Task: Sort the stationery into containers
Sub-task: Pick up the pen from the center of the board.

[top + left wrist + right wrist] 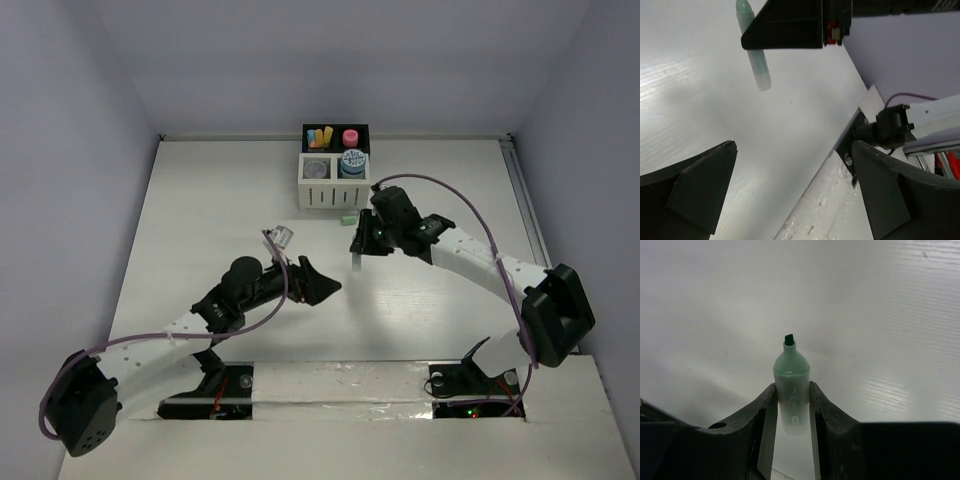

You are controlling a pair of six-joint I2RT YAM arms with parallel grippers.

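So that it can reach the organiser at 12 o'clock, the green highlighter is clamped in the right gripper; the left gripper, at its 7 o'clock, stands wide open and empty.

Pale-green highlighter, chisel tip bared, sticks out forward, clamped in the right claw.

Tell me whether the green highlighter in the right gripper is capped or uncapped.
Uncapped. The green highlighter shows its bare dark chisel tip, with no cap over it.
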